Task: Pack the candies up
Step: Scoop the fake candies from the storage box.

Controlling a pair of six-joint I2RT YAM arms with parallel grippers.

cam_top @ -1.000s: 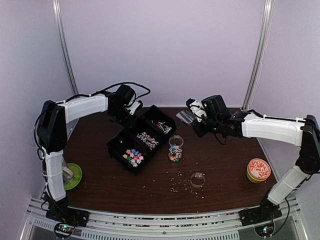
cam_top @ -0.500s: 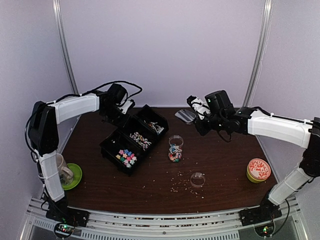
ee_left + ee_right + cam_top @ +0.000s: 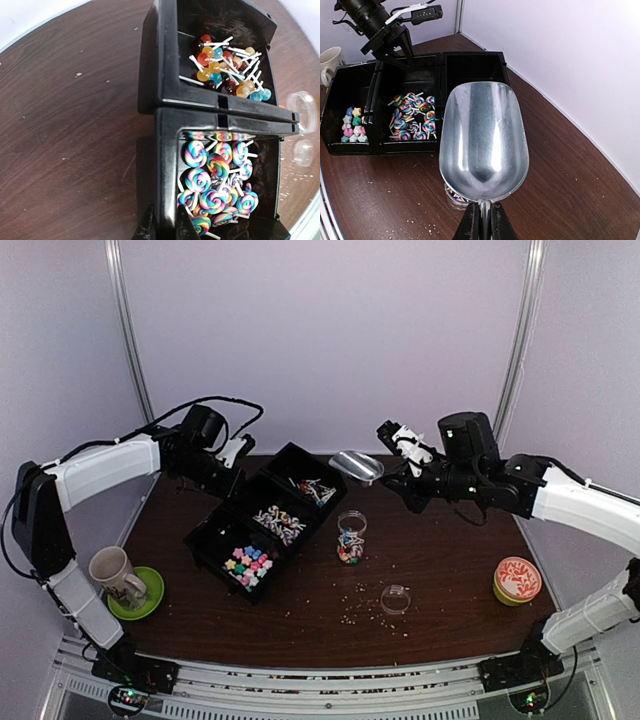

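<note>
I am pinching the wall of the tray (image 3: 149,75) with the left gripper (image 3: 162,226) and the handle of the empty scoop (image 3: 484,135) with the right gripper (image 3: 482,220). The candies (image 3: 215,182) are lying in the tray's compartments; next, I think, the scoop must dip into them.

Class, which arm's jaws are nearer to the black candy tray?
Left. The left jaws are shut on the wall of the black tray by the swirl lollipops; the right jaws, shut on the metal scoop, stand apart, off the tray's right end.
</note>
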